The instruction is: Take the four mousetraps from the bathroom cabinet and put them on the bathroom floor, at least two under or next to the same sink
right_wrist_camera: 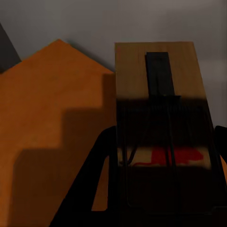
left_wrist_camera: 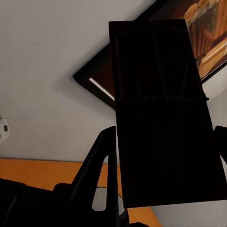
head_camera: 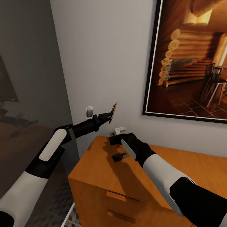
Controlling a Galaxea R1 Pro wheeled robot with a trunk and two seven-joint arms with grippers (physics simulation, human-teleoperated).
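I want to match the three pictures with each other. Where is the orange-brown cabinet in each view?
Head view: the cabinet fills the lower middle, against the pale wall.
Left wrist view: its orange top lies behind the jaws, beside the held mousetrap.
Right wrist view: its top spreads beside the other held mousetrap.
Shared landmark: the wall behind it.
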